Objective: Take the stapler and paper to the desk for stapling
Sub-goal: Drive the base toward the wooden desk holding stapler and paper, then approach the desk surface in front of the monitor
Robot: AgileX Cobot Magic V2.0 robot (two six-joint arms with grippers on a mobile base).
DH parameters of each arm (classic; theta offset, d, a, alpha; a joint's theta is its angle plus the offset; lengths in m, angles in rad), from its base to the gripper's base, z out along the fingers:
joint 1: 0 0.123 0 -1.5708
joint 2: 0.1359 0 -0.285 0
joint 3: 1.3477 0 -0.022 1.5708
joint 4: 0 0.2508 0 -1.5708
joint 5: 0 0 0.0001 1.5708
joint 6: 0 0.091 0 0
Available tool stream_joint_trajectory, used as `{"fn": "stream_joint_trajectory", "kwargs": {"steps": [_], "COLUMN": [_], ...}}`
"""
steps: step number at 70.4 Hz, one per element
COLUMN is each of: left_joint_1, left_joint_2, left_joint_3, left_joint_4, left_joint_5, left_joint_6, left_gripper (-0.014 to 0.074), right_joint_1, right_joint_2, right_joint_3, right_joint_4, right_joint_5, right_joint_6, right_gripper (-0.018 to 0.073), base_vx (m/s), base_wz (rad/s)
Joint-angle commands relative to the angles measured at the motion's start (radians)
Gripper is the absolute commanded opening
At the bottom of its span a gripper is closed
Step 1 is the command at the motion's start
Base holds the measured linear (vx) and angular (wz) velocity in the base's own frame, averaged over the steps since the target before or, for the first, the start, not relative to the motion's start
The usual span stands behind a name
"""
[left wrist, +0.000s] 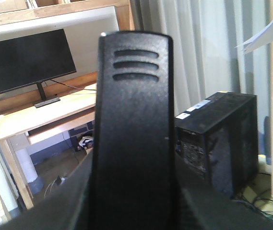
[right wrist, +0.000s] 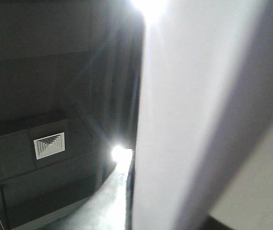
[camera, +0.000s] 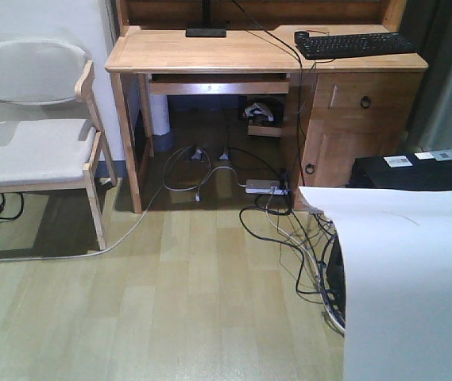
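The black stapler (left wrist: 132, 134) is seen right up close at the left wrist, standing up. The white paper (camera: 408, 294) is seen above the floor (camera: 170, 302), apart from the desk (camera: 210, 51). The left gripper and right gripper are both set to close.

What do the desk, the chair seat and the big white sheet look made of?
Desk: light wood with a smooth satin finish; warm tone and faint grain show on the top. Chair seat: probably pale padded fabric, matte and softly rounded, on a wood frame. Sheet: thin white paper or card, matte; it curves without creasing.
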Motion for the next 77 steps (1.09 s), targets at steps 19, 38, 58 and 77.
{"fn": "stream_joint_trajectory", "kwargs": {"steps": [19,38,58,77], "left_joint_1": [-0.002,-0.002,-0.002,-0.002], "left_joint_2": [0.019,0.019,0.019,0.019], "left_joint_3": [-0.019,-0.019,-0.019,-0.019], "left_joint_4": [-0.014,-0.014,-0.014,-0.014], "left_joint_5": [-0.114,-0.114,-0.114,-0.114], "left_joint_6": [-0.001,-0.001,-0.001,-0.001], "left_gripper": [-0.0006,-0.0006,-0.0006,-0.0006], "right_joint_1": [-0.004,-0.004,-0.004,-0.004], "right_joint_2": [0.011,0.011,0.011,0.011], "right_joint_3": [-0.023,-0.023,-0.023,-0.023], "right_joint_4": [0.006,0.005,0.005,0.005], "right_joint_5": [-0.039,-0.039,-0.039,-0.039], "right_joint_6": [-0.009,-0.009,-0.009,-0.009], "right_gripper": [-0.0002,-0.0002,-0.0002,-0.0002], "base_vx": [0.29,0.32,0.33,0.34], "base_wz": [0.0,0.04,0.07,0.02]}}
